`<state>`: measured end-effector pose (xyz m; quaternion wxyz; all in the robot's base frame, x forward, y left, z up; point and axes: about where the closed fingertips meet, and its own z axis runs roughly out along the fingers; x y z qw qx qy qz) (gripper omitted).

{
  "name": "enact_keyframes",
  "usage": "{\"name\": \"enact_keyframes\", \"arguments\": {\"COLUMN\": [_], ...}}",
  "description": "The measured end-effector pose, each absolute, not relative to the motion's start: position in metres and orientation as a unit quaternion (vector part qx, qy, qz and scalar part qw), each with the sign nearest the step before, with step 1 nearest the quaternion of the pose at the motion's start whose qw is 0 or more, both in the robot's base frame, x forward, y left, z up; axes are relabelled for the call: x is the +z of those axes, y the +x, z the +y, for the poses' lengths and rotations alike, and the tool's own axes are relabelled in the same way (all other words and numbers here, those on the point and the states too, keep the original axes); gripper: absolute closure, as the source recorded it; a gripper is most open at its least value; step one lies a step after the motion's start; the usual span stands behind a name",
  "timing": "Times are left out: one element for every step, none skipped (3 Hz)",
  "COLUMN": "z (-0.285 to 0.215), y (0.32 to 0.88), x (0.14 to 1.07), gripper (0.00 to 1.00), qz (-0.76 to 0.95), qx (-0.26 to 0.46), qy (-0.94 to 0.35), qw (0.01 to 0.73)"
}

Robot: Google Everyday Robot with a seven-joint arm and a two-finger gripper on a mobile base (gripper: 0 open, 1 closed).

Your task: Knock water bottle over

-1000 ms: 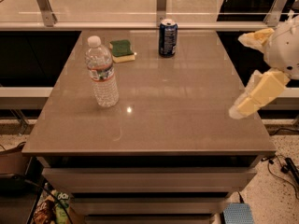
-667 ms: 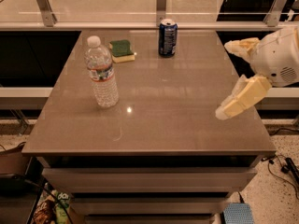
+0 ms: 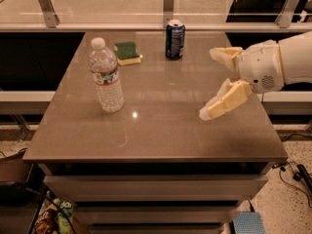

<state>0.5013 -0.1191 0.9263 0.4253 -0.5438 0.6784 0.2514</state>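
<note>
The water bottle (image 3: 105, 77) stands upright on the left half of the brown table (image 3: 161, 130). It is clear ribbed plastic with a white cap and a label band with red. My gripper (image 3: 211, 83) reaches in from the right over the table's right half, well to the right of the bottle and apart from it. Its two pale fingers (image 3: 225, 100) are spread wide and hold nothing.
A dark blue soda can (image 3: 174, 39) stands at the back centre of the table. A green and yellow sponge (image 3: 127, 52) lies at the back, behind the bottle. A glass railing (image 3: 167, 4) runs behind the table. Drawers sit below the table's front edge.
My gripper has moved left, from the table's right edge in over the right half of the table. The bottle, can and sponge have not moved.
</note>
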Motion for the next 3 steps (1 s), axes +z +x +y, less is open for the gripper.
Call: {"name": "enact_keyframes", "arguments": {"z": [-0.119,-0.108,-0.086], "y": [0.501,0.51,0.523], "x": [0.926,0.927,0.924], "gripper": [0.0,0.0,0.0], "qz": [0.678,0.664,0.641], "qx": [0.251,0.26,0.282], "qy": [-0.544,-0.538,-0.535], "qw": [0.425,0.449,0.472]}}
